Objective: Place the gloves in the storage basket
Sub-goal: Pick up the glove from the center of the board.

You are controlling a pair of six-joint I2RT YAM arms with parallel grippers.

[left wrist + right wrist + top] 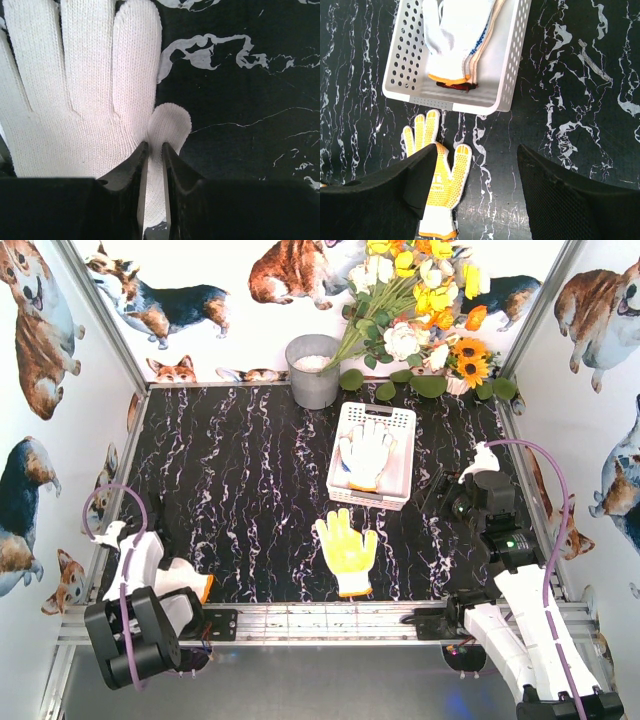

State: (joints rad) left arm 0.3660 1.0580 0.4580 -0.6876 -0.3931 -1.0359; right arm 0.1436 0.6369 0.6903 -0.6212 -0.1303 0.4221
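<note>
The black marbled table (240, 500) carries the white basket (372, 411) at centre rear. A stack of gloves (366, 452) lies inside it, a white one uppermost. A yellow glove (347, 545) lies flat on the table just in front of the basket, fingers toward it and apart from both arms, and a white glove (75, 100) lies at the near left. The left gripper (154, 150) is clamped on that white glove's thumb, while the right gripper (478, 155) hangs above the table to the right of the basket, jaws apart and holding nothing.
</note>
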